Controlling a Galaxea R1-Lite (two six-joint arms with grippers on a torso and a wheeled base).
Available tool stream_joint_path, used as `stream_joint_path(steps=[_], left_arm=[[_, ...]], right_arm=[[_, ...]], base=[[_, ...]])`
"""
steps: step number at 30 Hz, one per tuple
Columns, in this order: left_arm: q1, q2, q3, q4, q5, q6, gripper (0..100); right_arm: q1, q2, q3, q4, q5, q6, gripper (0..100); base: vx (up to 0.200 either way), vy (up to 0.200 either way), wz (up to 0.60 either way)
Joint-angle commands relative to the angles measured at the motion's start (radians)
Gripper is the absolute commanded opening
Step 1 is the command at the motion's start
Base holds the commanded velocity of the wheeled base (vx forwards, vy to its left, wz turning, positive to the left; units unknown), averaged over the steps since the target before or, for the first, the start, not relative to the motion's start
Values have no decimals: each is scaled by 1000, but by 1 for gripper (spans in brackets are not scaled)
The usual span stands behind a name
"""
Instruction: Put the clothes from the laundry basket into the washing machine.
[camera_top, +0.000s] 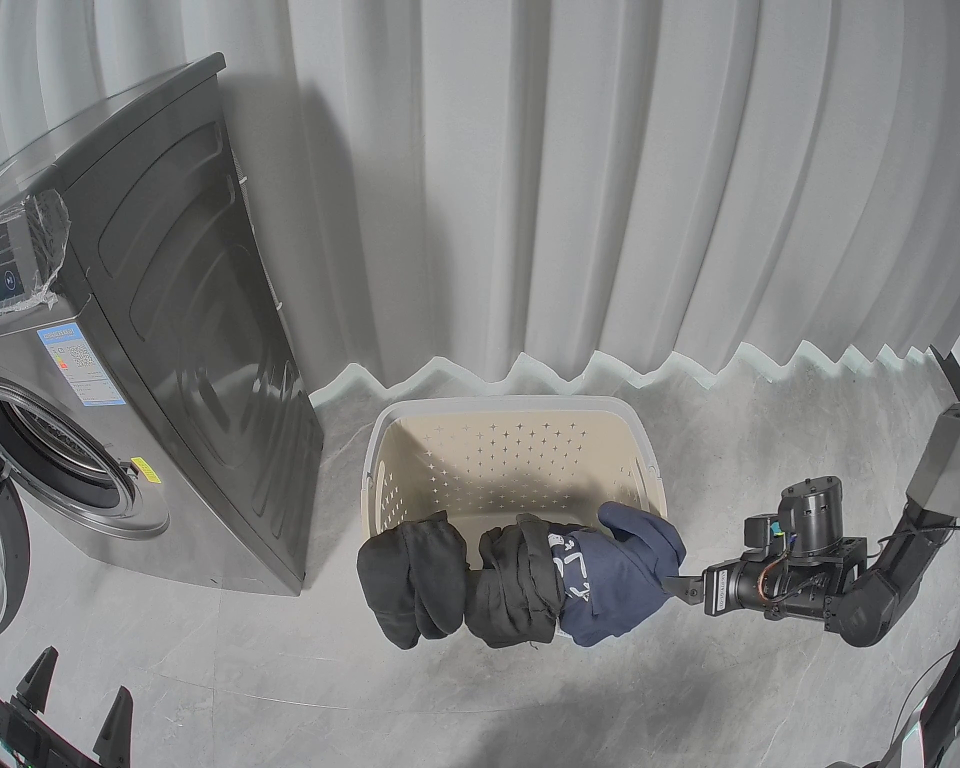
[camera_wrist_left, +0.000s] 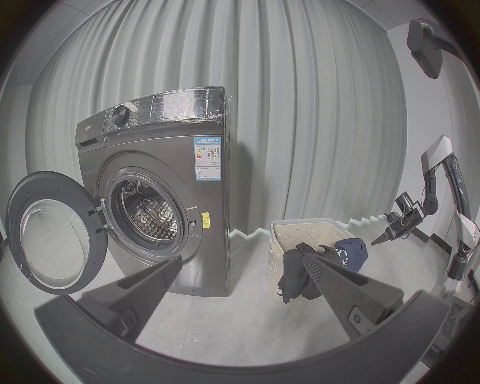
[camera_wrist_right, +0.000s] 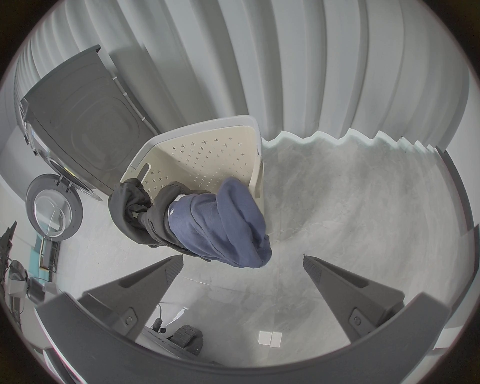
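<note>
- Here are the clothes, all three slung over the near rim of the laundry basket (camera_top: 510, 405). There's a navy garment (camera_top: 620, 580) at the robot's right end, a dark grey bundle (camera_top: 515, 585) in the middle touching it, and a black piece (camera_top: 415, 580) at the left end. A good deal of cloth hangs outside the rim, so any nudge may tip a piece onto the floor (camera_top: 500, 700).
- The navy garment and the grey bundle overlap. A pull on one could drag the other along, and a trailing piece may snag the rim or drop halfway.
- The basket looks like light plastic. A sideways tug on cloth draped over its rim could slide it or tip it.
- The right gripper (camera_top: 680, 588) sits low beside the navy garment, fingers spread wide with nothing between them. From the head view I can't be sure whether the tip touches the cloth or stops just short. If it closes too early it pinches only a thin fold, which may slip out mid-carry.
- The left gripper (camera_top: 82, 688) is raised well above the floor, well apart from the basket, fingers likewise apart and empty. It's in no position to catch anything that falls.
- The washing machine (camera_top: 150, 330) stands to the robot's left of the basket, door (camera_wrist_left: 50, 230) swung open, drum (camera_wrist_left: 147, 215) exposed. The carry runs across the basket toward it, and a long hanging sleeve could catch the door or the drum's lip and land outside.
</note>
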Motion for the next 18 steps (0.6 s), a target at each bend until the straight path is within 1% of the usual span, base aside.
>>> stream_joint_path(steps=[1,8,12,16,18], left_arm=[[0,-17,16,0,0,0,100],[0,-17,15,0,0,0,100],[0,-17,15,0,0,0,100],[0,-17,15,0,0,0,100],[0,-17,16,0,0,0,100]], right_arm=[[16,106,-53,-20,-2,-1,100],[33,182,-120,-31,-4,-1,100],[39,211,-142,-31,-16,-1,100],[45,225,-151,-31,-16,-1,100],[50,257,-172,-50,-16,1,100]], base=[[0,0,0],[0,0,0],[0,0,0],[0,0,0],[0,0,0]])
